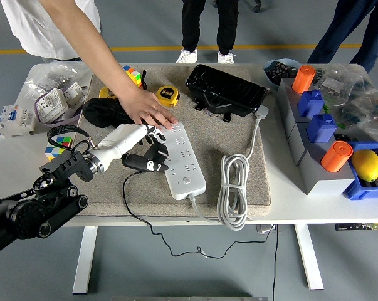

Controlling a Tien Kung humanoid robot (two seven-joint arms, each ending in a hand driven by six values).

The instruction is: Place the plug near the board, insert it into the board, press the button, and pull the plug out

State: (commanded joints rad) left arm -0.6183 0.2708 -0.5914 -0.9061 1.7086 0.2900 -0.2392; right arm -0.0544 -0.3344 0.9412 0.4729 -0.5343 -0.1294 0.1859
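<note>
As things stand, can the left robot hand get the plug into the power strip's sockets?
Probably yes: the left robot hand holds the black plug right beside the power strip, whose near sockets are bare. The person's hand covers only its far end.
</note>
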